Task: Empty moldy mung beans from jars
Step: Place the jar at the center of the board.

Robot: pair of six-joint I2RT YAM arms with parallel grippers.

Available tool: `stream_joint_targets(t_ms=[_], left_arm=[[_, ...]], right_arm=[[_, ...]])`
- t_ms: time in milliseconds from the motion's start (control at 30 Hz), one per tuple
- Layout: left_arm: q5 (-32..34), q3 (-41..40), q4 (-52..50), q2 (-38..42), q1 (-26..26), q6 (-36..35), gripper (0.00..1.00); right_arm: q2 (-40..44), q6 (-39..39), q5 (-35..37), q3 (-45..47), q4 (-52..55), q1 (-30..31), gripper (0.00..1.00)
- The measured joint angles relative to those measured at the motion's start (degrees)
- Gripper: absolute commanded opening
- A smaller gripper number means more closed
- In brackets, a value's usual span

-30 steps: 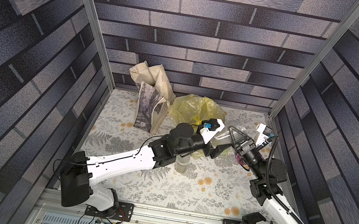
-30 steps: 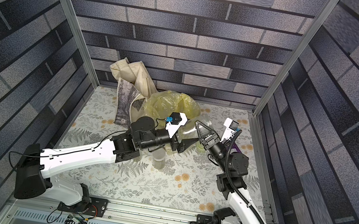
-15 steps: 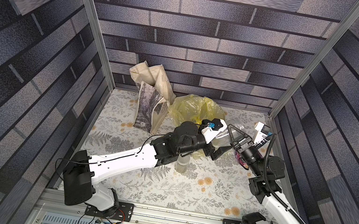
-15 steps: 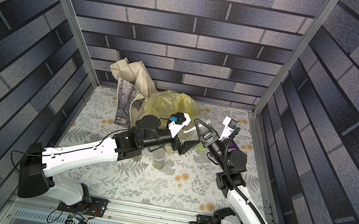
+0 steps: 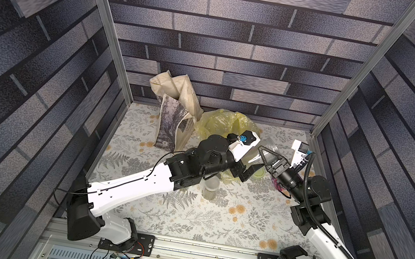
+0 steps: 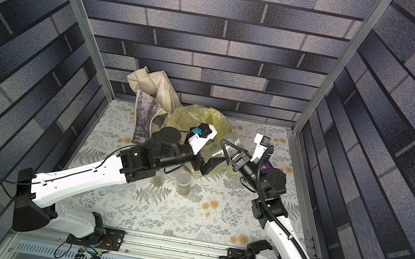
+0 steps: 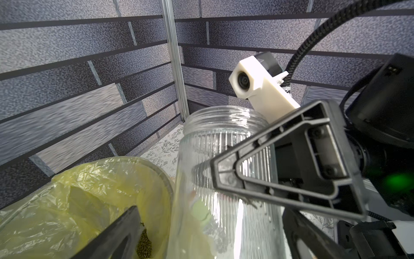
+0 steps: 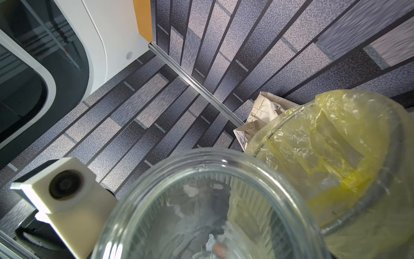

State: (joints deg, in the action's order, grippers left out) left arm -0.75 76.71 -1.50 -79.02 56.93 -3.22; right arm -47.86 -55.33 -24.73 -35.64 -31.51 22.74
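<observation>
The right gripper (image 5: pixel 264 157) is clamped on the wall of the ribbed jar (image 7: pixel 224 139), which is lidless and looks emptied. It holds the jar aloft near the worktop's far right corner, just beside the rim of the bucket (image 7: pixel 167 177). The mung beans (image 7: pixel 143 245) lie inside the bucket's yellow bag (image 5: pixel 224 123). The left gripper (image 5: pixel 250 171) is spread wide, its 2 fingers flanking the jar but not closed on it. That leaves 1 grip carrying smooth glass: a slip would drop it onto the worktop or the bucket rim, and a careless pull-back of the left fingers could knock it loose. Whitish flecks cling inside the jar's base, so some residue probably needs another tip. Below the left arm, 1 slim jar (image 5: pixel 211 186) stands lidded toward the worktop's middle, and a low sweep of that arm could topple it. No brand or label is readable; the tote (image 5: pixel 174 119) carries a grey print whose small lettering is too fine to read.
</observation>
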Motion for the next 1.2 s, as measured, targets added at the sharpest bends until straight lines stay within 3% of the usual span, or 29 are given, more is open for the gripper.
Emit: stream_joint_targets(t_ms=[367, 733, 1000, 1200], left_arm=[[2.47, 0.07, -2.14, 5.4, -1.16, 2.45, 1.0], [5.77, -10.4, -5.77, 18.6, -1.14, 5.14, 1.0], [6.88, -20.33, -6.67, 30.01, -0.66, 8.24, 1.0], [8.57, -24.35, -7.1, 31.61, -0.66, 8.2, 1.0]], right_arm=[[1.05, 8.7, -0.09, -3.63, 12.66, 0.0, 0.52], [6.91, 31.89, 11.39, -11.39, 33.75, 0.0, 0.54], [9.27, 44.35, 22.64, -4.94, 35.63, 0.0, 0.54], [6.05, 47.69, 29.29, 5.35, 29.55, -0.35, 0.54]])
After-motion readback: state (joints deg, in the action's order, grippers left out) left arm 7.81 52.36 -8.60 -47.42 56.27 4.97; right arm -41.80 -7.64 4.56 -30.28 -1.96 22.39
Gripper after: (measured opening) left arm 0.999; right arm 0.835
